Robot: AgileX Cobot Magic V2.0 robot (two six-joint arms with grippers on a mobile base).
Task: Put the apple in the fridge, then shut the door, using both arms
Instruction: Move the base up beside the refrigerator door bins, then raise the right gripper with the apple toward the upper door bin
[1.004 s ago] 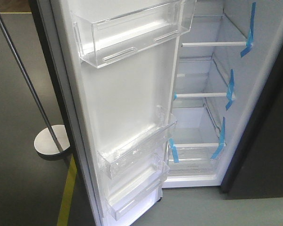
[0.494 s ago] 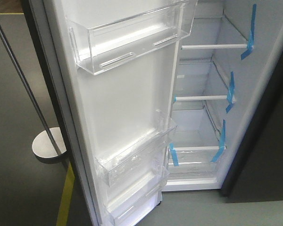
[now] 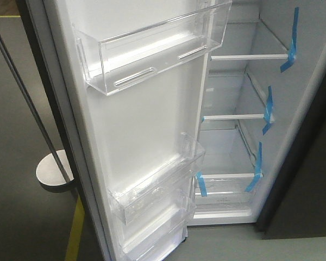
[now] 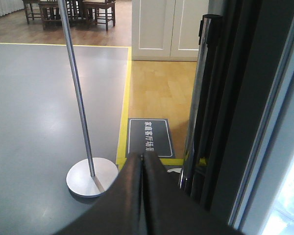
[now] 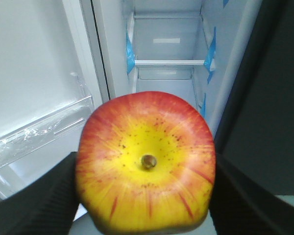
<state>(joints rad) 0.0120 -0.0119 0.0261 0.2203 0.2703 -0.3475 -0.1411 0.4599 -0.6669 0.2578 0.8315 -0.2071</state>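
With the right gripper (image 5: 144, 196) clamped on the apple (image 5: 146, 161) and the left gripper (image 4: 143, 164) pinched together, empty, carry it straight toward the taped shelf (image 5: 169, 62) at twelve o'clock inside the fridge (image 5: 169, 29), clear of the door (image 5: 34, 73) at nine.

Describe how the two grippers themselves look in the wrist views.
Left gripper: two smooth, dark, nearly black fingers tapering to narrow tips. Right gripper: matte black fingers with a finely ribbed surface. No cables or markings show in either view.
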